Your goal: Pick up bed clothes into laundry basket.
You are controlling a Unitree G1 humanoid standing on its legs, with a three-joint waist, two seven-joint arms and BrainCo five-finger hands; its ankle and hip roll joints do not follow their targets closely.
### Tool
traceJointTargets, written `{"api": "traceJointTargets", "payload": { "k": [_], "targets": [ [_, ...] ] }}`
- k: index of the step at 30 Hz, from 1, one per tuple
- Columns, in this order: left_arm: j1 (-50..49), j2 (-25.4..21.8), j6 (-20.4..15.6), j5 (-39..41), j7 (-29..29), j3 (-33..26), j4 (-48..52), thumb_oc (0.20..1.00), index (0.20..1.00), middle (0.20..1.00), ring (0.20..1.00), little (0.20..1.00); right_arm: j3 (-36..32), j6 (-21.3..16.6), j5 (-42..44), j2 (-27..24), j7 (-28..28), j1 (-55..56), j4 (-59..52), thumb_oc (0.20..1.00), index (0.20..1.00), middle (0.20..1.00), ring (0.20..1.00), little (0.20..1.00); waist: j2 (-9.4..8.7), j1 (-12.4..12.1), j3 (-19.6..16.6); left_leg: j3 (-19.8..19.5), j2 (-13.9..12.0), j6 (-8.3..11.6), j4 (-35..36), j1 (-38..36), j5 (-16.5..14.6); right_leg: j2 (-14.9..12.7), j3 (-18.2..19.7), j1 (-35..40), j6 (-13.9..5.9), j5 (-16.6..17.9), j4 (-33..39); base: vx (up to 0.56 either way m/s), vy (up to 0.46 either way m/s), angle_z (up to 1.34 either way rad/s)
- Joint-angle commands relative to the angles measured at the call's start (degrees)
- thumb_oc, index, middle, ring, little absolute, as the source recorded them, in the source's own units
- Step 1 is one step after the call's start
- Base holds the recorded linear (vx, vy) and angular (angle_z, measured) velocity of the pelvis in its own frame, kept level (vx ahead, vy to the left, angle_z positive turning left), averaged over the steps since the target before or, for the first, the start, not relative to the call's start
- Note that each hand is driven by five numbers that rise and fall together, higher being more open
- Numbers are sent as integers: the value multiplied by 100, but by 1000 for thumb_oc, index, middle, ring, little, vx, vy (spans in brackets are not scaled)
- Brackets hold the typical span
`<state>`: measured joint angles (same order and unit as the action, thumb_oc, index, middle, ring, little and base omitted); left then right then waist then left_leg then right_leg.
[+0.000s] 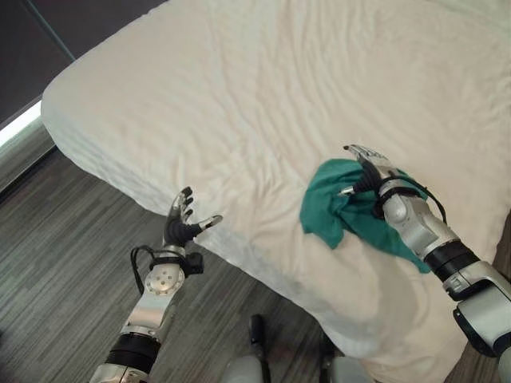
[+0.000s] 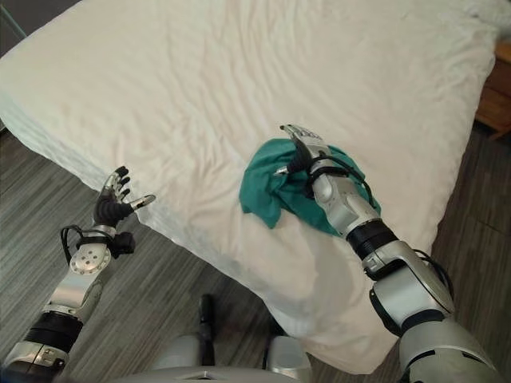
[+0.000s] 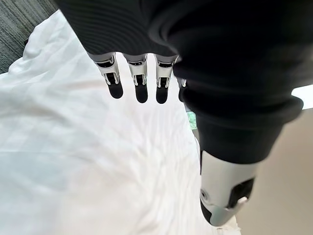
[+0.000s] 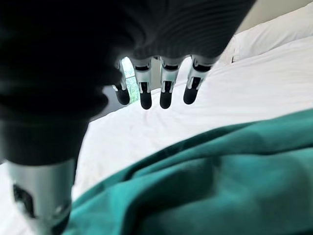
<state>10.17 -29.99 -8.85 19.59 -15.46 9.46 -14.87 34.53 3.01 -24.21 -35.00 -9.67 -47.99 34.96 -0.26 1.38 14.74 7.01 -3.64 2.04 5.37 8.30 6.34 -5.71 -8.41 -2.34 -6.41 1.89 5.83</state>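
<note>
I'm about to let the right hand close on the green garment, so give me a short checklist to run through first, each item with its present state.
1. Right hand over the green garment: ok, it hovers above the cloth.
2. Right hand open for the grasp: ok, fingers straight in the right wrist view, none curled into the cloth.
3. Garment reachable: ok, it lies bunched on the white bed near the edge.
4. Left hand out of the way: ok, open, holding nothing, at the bed's edge with the fingers over the bed.
5. Laundry basket located: cannot tell.
6. Any cloth trapped under the right forearm: cannot tell, the arm covers part of the garment.
</note>
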Motion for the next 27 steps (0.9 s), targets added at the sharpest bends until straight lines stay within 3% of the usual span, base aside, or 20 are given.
{"api": "traceJointTargets", "payload": {
  "k": [1, 5, 6, 9, 10, 11, 13, 15, 16, 18, 20, 22, 27],
  "targets": [
    [1024, -327, -479, 25, -188, 112, -353, 1000, 1000, 1000, 1000, 1000, 406, -1, -65, -147, -353, -1140, 603, 1000, 1000, 1000, 1000, 1000, -233, -7, 138, 482, -334, 484, -37, -141, -237, -31, 63, -575, -27, -68, -83, -38, -38, -3],
    [1851, -246, -497, 117, -324, 484, -1048, 1000, 1000, 1000, 1000, 1000, 737, 75, 60, 162, -383, -1422, 1666, 1000, 1000, 1000, 1000, 1000, -178, 23, 222, 476, -373, 542, -37, 84, -148, -20, 73, -774, -48, -30, -83, -16, -19, -1],
    [2016, -306, -537, 166, -272, 536, -1247, 1000, 1000, 1000, 1000, 1000, 826, 79, 270, -322, -369, -1851, 2193, 1000, 1000, 1000, 1000, 1000, -177, 36, 221, 477, -379, 560, -37, 87, -150, -15, 67, -759, -59, -58, -83, -25, -33, -1],
    [1858, -196, -556, 15, -190, 566, -1088, 1000, 1000, 1000, 1000, 1000, 916, -33, 253, -195, -276, -1472, 2277, 1000, 1000, 1000, 1000, 1000, -144, 61, 228, 467, -375, 550, -37, 85, -125, -19, 56, -740, -60, -64, -83, -2, -10, 5],
    [1491, -98, -581, -62, -82, 520, -772, 1000, 1000, 1000, 1000, 1000, 819, -82, 199, -126, -199, -807, 2180, 1000, 1000, 1000, 1000, 1000, -130, 70, 242, 463, -364, 531, -37, 30, -144, -26, 49, -684, -48, -83, -83, 1, -7, 4],
    [1234, -11, -601, -87, 8, 507, -541, 1000, 1000, 1000, 1000, 1000, 716, -120, 185, -80, -131, -403, 2159, 583, 583, 583, 583, 583, -120, 73, 251, 459, -359, 521, -37, -5, -160, -34, 51, -655, -43, -89, -83, 3, -5, 4],
    [899, 109, -596, -176, 115, 512, -187, 1000, 1000, 1000, 1000, 1000, 584, -181, 148, 28, -40, 195, 2114, 200, 200, 200, 200, 200, -125, 83, 231, 472, -345, 498, -37, -79, -212, -54, 49, -586, -41, -101, -83, -14, 13, 10],
    [786, 146, -581, -209, 146, 512, -97, 1000, 1000, 1000, 1000, 1000, 537, -196, 95, 39, -7, 430, 2060, 200, 200, 200, 200, 200, -136, 96, 216, 481, -339, 486, -37, -124, -235, -59, 55, -549, -43, -113, -83, -11, 9, 5],
    [789, 372, -513, -282, 79, 645, 101, 1000, 1000, 1000, 1000, 1000, 483, -103, -114, 1089, -52, 791, 2152, 200, 200, 200, 200, 200, -130, 69, 180, 495, -317, 444, -37, -270, -341, -86, 59, -412, -48, -148, -83, 0, 0, 0],
    [846, 337, -472, -302, 12, 714, -1, 1000, 1000, 1000, 1000, 1000, 440, -33, -68, 1104, -108, 591, 2297, 200, 200, 200, 200, 200, -161, 61, 136, 492, -304, 429, -37, -286, -346, -97, 61, -396, -43, -139, -83, 8, 7, 3],
    [1281, 236, -438, -132, -17, 861, -392, 1000, 1000, 1000, 1000, 1000, 240, 58, 481, 661, -114, -351, 2625, 200, 200, 200, 200, 200, -298, 99, -21, 548, -306, 394, -37, -494, -450, -92, 114, -237, -65, -159, -83, 55, 8, 0],
    [1435, 109, -396, -128, -54, 869, -457, 1000, 1000, 1000, 1000, 1000, 93, -4, 784, 790, -243, -573, 2422, 200, 200, 200, 200, 200, -370, 142, -154, 598, -302, 356, -37, -646, -536, -99, 176, -147, -88, -139, -83, 63, 38, 8],
    [1419, -7, -334, -92, -96, 655, -444, 1000, 1000, 1000, 1000, 1000, -417, -157, 1205, 952, -457, -46, 1619, 200, 200, 200, 200, 200, -480, 289, -408, 776, -278, 288, -37, -910, -651, -108, 317, -51, -130, -51, -83, 44, 91, -18]
  ]
}}
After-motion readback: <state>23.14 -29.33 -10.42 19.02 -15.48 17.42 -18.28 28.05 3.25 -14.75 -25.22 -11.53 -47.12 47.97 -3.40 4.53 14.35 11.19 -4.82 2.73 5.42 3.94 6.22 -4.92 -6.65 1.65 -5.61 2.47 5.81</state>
